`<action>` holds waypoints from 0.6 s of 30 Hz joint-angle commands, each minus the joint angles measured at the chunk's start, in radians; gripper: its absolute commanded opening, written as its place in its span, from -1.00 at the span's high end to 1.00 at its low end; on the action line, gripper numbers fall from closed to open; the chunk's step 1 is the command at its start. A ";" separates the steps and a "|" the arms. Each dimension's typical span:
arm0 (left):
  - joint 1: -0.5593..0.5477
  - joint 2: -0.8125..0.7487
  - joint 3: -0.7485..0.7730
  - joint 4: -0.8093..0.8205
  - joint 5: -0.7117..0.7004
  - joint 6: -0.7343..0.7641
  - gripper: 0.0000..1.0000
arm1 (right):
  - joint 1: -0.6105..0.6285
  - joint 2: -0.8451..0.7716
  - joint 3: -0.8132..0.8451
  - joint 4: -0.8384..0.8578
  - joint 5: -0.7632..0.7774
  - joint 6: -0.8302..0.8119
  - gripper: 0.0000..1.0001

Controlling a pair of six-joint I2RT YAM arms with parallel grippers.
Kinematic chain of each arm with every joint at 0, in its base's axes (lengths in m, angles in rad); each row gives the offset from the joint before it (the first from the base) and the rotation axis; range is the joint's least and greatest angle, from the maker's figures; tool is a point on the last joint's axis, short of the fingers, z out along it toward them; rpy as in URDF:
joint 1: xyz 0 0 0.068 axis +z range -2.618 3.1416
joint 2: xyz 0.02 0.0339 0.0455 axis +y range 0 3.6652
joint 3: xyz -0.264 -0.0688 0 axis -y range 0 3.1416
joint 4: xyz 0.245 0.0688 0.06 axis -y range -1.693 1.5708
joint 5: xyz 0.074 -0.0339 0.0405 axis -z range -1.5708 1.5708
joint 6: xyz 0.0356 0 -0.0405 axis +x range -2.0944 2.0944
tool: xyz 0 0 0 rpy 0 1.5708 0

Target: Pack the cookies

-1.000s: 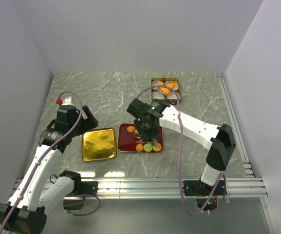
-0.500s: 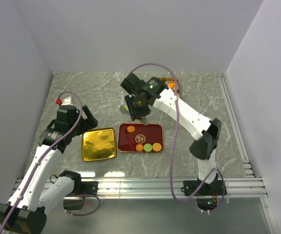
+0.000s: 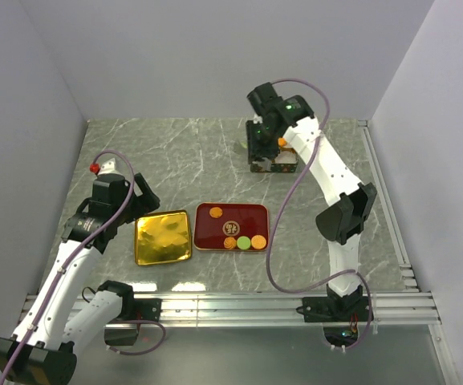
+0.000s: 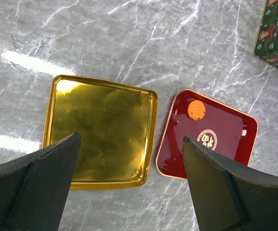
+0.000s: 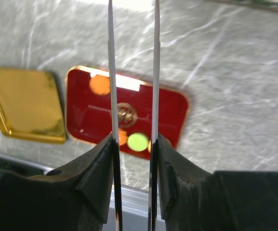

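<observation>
Cookies lie on the red tray: an orange one at its far left, then orange, light green and orange along its near edge. My right gripper hangs over the patterned box at the back, where an orange cookie shows. In the right wrist view its thin metal blades stand parallel with a narrow gap; the right gripper's tips run out of frame, so any load is hidden. My left gripper is open and empty above the gold lid.
A gold printed emblem marks the red tray's middle. The gold lid lies just left of the tray. White walls close in the marble table on three sides, with a metal rail along the near edge.
My right arm has lifted off the red tray and swung back to the box at the far side. The left arm has not moved.
</observation>
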 commanded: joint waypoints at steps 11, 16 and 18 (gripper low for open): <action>0.002 -0.023 0.009 0.008 -0.035 -0.018 -0.85 | -0.202 -0.003 -0.010 0.017 -0.108 -0.026 0.25; 0.002 -0.018 0.009 0.010 -0.033 -0.020 -0.85 | -0.220 0.027 0.000 0.018 -0.118 -0.023 0.24; 0.000 -0.015 0.009 0.008 -0.032 -0.018 -0.86 | -0.225 0.039 0.006 0.018 -0.118 -0.024 0.25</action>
